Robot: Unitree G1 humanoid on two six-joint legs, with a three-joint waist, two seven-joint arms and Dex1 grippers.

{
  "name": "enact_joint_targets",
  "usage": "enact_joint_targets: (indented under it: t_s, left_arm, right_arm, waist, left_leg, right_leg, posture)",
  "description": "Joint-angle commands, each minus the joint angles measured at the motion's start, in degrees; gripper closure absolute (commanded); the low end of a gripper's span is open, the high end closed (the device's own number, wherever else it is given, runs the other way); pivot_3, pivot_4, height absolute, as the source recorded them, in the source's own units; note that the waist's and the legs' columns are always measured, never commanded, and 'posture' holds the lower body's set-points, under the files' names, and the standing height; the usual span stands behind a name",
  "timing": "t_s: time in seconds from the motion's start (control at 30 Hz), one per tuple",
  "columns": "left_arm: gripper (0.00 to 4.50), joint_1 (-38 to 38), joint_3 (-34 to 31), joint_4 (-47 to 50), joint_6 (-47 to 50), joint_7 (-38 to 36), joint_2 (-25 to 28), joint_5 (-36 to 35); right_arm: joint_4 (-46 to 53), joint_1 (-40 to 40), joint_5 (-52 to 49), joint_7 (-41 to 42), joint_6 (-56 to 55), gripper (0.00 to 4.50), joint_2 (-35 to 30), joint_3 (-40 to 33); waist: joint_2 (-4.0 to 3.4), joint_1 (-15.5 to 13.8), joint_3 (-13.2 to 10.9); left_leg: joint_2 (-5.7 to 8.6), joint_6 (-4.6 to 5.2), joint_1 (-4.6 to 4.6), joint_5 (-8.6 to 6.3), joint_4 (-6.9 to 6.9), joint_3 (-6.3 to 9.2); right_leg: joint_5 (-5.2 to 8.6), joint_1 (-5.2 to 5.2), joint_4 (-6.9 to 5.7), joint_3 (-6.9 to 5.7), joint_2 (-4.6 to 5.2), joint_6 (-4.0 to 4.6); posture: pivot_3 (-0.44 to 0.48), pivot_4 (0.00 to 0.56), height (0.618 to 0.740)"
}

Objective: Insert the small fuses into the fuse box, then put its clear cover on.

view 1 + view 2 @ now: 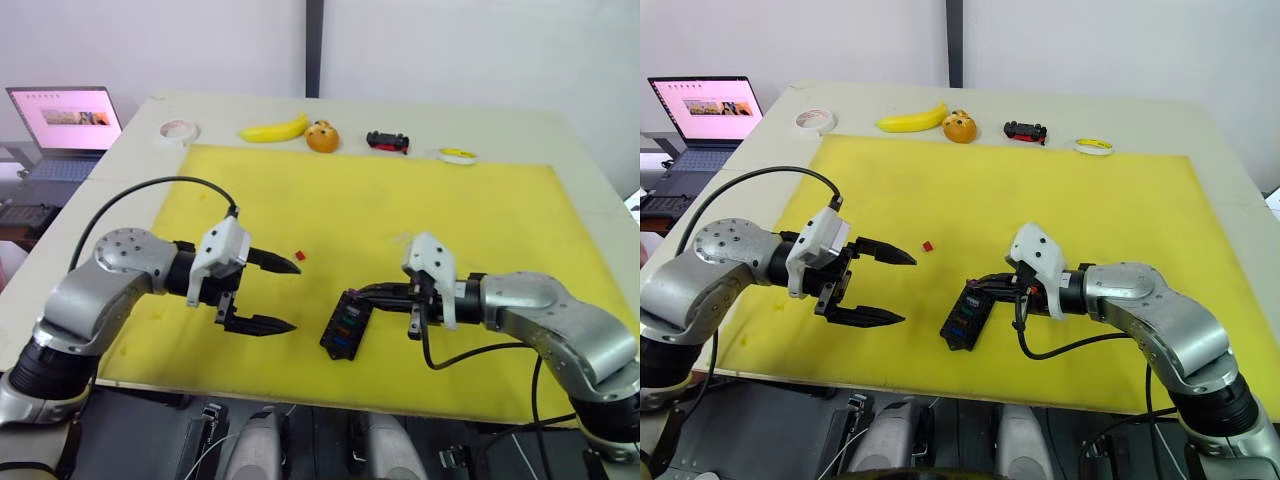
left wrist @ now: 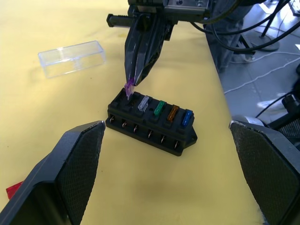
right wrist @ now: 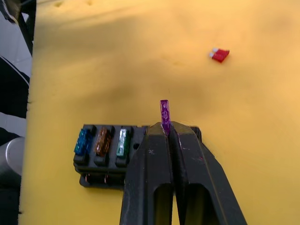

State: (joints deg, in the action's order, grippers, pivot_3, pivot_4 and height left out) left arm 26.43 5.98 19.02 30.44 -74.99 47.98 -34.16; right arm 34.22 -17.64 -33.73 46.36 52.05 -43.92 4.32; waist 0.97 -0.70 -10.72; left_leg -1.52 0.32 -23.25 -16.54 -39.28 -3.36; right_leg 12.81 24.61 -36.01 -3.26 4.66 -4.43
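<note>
Two black fingers of the right gripper (image 3: 165,129) are pressed together on a thin purple fuse (image 3: 164,115), pinched by its upper end so the free part stands out past the tips; that hold seems chosen to leave the blades free to enter a slot. In the left wrist view the fuse tip sits at the end slot of the fuse box (image 2: 151,123), touching or just above it; I cannot tell whether it has started in. Four fuses already stand in the row beside it: grey (image 2: 143,103), green (image 2: 160,108), amber (image 2: 173,112) and blue (image 2: 187,117). The box lies on the yellow mat (image 1: 400,200), angled, near the mat's front edge, so there is little room behind it for the right arm but plenty of bare mat on the far side. One red fuse (image 1: 299,256) lies loose on the mat, apart from the box and just beyond the tip of the left gripper (image 1: 268,294), whose fingers are spread wide and hold nothing; it waits beside the box, probably placed to steady it or reach the red fuse. The clear cover (image 2: 71,58) rests on the mat well apart from the box, out of the arms' way.
</note>
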Motion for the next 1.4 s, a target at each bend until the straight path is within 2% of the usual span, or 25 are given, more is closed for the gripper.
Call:
enact_joint_targets:
  t_s: [0.03, 0.2, 0.57, 1.4]
  left_arm:
    - [0.0, -0.3, 0.2, 1.5, -1.4, -0.5, -0.1, 0.6]
    - [0.0, -0.9, 0.9, 1.1, -3.7, -1.6, 0.2, 2.5]
    - [0.0, -0.7, 1.0, 1.4, -3.6, -1.4, 0.0, 2.5]
    - [0.0, -0.7, 0.8, 1.4, -3.4, -0.8, -0.3, 2.8]
  right_arm:
    - [1.0, 0.5, 0.9, -0.3, -1.5, 4.48, -0.6, 0.3]
    - [0.7, 1.9, 2.8, -0.3, -3.0, 4.48, -1.2, 1.2]
    - [0.8, 1.2, 1.8, -0.8, -2.7, 4.48, -0.6, 0.4]
    - [0.4, 1.7, 4.8, -3.1, -1.8, 4.48, -0.7, 3.9]
  waist:
    - [0.0, 0.0, 0.0]
    - [0.0, 0.0, 0.0]
    - [0.0, 0.0, 0.0]
    - [0.0, 0.0, 0.0]
  left_leg:
    - [0.0, 0.0, 0.0, 0.0, 0.0, 0.0]
    - [0.0, 0.0, 0.0, 0.0, 0.0, 0.0]
    - [0.0, 0.0, 0.0, 0.0, 0.0, 0.0]
    - [-0.01, 0.0, 0.0, 0.0, 0.0, 0.01]
  right_leg:
    - [0.0, 0.0, 0.0, 0.0, 0.0, 0.0]
    - [0.0, 0.0, 0.0, 0.0, 0.0, 0.0]
    - [0.0, 0.0, 0.0, 0.0, 0.0, 0.0]
    - [0.0, 0.0, 0.0, 0.0, -0.01, 0.0]
  posture:
    - [0.0, 0.15, 0.737]
    - [0.0, 0.15, 0.737]
    - [0.0, 0.15, 0.737]
    - [0.0, 0.15, 0.737]
